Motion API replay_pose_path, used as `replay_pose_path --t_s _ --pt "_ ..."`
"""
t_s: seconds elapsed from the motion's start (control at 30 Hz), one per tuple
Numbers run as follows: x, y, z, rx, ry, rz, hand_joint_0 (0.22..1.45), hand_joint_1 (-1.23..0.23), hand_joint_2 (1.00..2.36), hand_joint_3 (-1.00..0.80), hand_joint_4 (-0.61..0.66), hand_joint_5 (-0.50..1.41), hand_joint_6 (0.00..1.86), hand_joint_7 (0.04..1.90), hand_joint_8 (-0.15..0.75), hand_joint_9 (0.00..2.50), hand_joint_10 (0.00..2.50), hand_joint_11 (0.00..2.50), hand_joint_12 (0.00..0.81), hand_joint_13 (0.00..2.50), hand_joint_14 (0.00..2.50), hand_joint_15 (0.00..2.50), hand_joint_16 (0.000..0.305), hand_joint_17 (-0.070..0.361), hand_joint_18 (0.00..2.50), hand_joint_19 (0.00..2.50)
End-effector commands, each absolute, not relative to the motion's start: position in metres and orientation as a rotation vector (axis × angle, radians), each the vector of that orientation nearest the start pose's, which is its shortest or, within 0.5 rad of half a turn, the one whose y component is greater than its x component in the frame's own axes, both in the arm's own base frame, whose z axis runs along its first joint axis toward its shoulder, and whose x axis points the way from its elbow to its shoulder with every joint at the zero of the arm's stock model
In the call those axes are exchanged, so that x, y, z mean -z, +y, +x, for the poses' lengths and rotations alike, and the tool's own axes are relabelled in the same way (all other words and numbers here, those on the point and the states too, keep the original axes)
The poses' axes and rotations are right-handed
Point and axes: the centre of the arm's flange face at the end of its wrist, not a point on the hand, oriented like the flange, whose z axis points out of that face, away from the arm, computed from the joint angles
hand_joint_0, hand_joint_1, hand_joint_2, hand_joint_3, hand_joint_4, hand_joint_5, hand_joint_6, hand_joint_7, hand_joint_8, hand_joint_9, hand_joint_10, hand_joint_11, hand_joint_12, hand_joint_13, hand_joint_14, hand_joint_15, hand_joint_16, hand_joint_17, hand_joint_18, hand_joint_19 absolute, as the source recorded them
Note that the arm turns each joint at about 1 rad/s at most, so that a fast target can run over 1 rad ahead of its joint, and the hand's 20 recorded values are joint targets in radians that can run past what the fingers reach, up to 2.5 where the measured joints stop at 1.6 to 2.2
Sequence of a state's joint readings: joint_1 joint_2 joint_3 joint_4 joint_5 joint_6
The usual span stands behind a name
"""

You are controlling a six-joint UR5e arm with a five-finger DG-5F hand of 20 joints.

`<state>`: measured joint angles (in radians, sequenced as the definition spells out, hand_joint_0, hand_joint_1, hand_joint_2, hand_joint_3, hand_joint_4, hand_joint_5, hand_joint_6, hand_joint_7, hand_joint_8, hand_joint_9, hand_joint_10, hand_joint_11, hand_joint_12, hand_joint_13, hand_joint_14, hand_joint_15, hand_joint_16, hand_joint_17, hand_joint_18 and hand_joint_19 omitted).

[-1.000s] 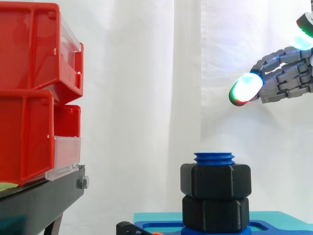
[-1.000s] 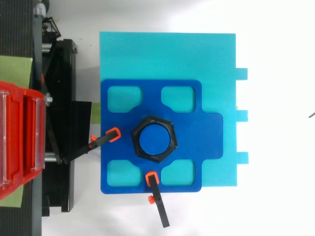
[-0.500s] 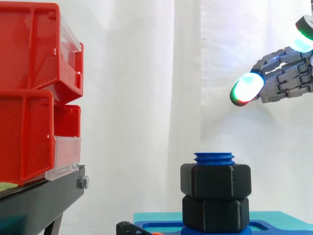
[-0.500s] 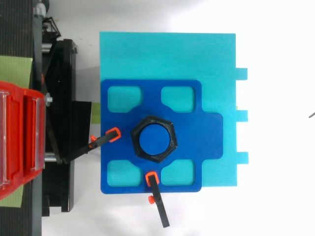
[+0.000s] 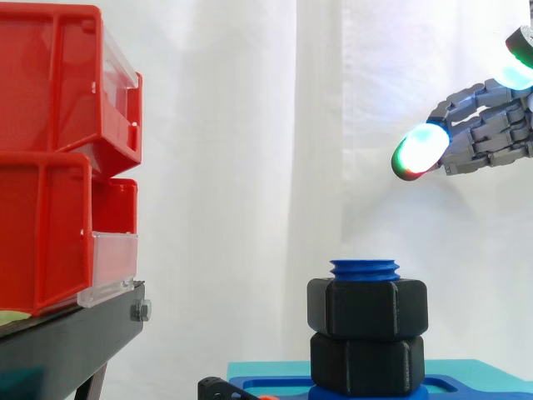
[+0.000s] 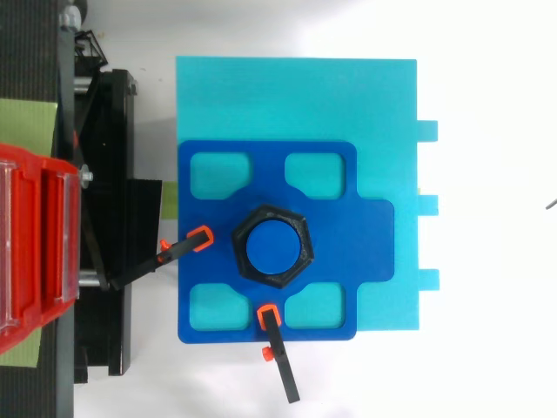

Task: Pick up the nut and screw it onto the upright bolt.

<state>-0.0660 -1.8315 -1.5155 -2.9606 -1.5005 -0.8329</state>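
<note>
White curtain backs the blue plate point(image 6: 365, 252) where the bolt point(image 5: 364, 269) stands upright, its long axis vertical. The nut point(image 5: 367, 307) already sits on its threads just under the tip, above a second black nut point(image 5: 366, 362). The hand point(image 5: 487, 133) hangs high at the right, fingers loosely spread and holding nothing; the nut lies well apart, down and left, so any reach would likely descend leftward.

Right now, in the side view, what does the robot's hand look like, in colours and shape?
The hand is grey, its fingers built of short blocky segments with dark gaps between them. The fingertips are thick rounded pads that glow: one is cyan-white on top, green and red beneath; another, at the view's right edge, glows cyan-white with green.
</note>
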Motion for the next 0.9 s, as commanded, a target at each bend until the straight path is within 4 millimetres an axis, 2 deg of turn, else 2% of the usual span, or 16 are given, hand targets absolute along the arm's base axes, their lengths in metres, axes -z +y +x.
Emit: replay_pose_path --t_s 0.0,0.2,0.33,0.47,0.77,0.87 --pt "-0.391 -0.1789 0.5799 -0.465 1.464 0.682 0.5 -0.41 1.0 -0.5 0.32 -0.26 0.5 0.69 0.279 0.0 0.0 0.0 0.394 0.0 0.0 0.0 0.057 0.129 0.0 0.0" --pt "-0.391 -0.1789 0.5799 -0.465 1.464 0.682 0.51 -0.42 1.0 -0.5 0.31 -0.24 0.5 0.71 0.284 0.01 0.0 0.0 0.388 0.0 0.0 0.0 0.056 0.125 0.0 0.0" --pt "-0.391 -0.1789 0.5799 -0.465 1.464 0.682 0.51 -0.43 1.0 -0.5 0.32 -0.24 0.5 0.64 0.282 0.02 0.0 0.0 0.383 0.0 0.0 0.0 0.055 0.123 0.0 0.0" --pt "-0.391 -0.1789 0.5799 -0.465 1.464 0.682 0.51 -0.43 1.0 -0.5 0.33 -0.24 0.5 0.69 0.279 0.02 0.0 0.0 0.379 0.0 0.0 0.0 0.054 0.121 0.0 0.0" --pt "-0.391 -0.1789 0.5799 -0.465 1.464 0.682 0.51 -0.43 1.0 -0.5 0.33 -0.24 0.5 0.64 0.282 0.07 0.0 0.0 0.379 0.0 0.0 0.0 0.054 0.121 0.0 0.0" --pt "-0.391 -0.1789 0.5799 -0.465 1.464 0.682 0.51 -0.43 1.0 -0.5 0.33 -0.24 0.5 0.69 0.282 0.06 0.0 0.0 0.379 0.0 0.0 0.0 0.054 0.121 0.0 0.0"
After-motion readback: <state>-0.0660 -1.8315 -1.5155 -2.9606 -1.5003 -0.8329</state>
